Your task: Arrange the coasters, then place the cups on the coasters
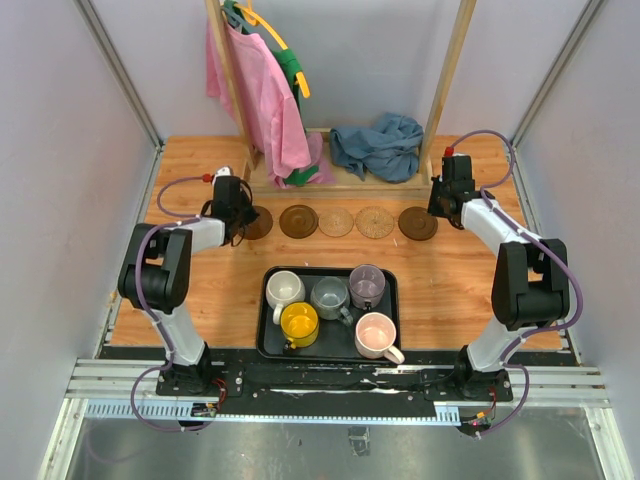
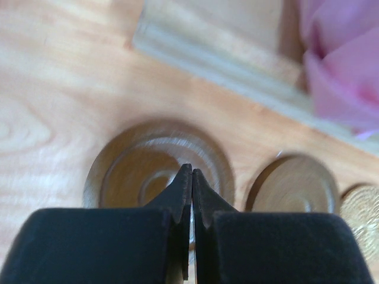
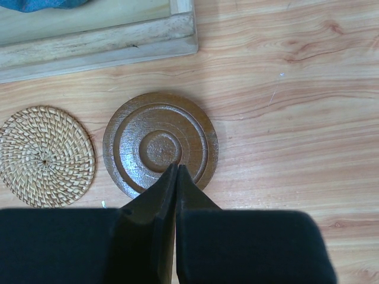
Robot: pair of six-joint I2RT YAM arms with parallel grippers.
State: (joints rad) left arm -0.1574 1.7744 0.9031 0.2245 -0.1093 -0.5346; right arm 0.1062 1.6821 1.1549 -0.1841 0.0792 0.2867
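Coasters [image 1: 336, 222] lay in one row toward the far edge of the table [image 1: 450, 290], just in front of the wooden rack base [image 1: 350, 183]. None touched another. From the left we saw a dark wooden coaster [image 2: 157, 154], a second dark coaster [image 1: 298, 221], two tan ones, the right-hand of them a woven coaster [image 3: 44, 155], and a grooved dark coaster [image 3: 160, 136].

The left gripper [image 2: 191, 177] hung over the left-end disc, fingers clenched together on nothing. The right gripper [image 3: 177, 173] was likewise pinched empty above the near rim of the grooved one. We could not tell whether the left tip touched wood.

The cups stood in the black tray [image 1: 338, 342] at the middle of the near edge: white cup [image 1: 284, 289], grey cup [image 1: 329, 296] and purple cup [image 1: 367, 285] behind, yellow cup [image 1: 299, 323] and pink cup [image 1: 376, 334] in front.
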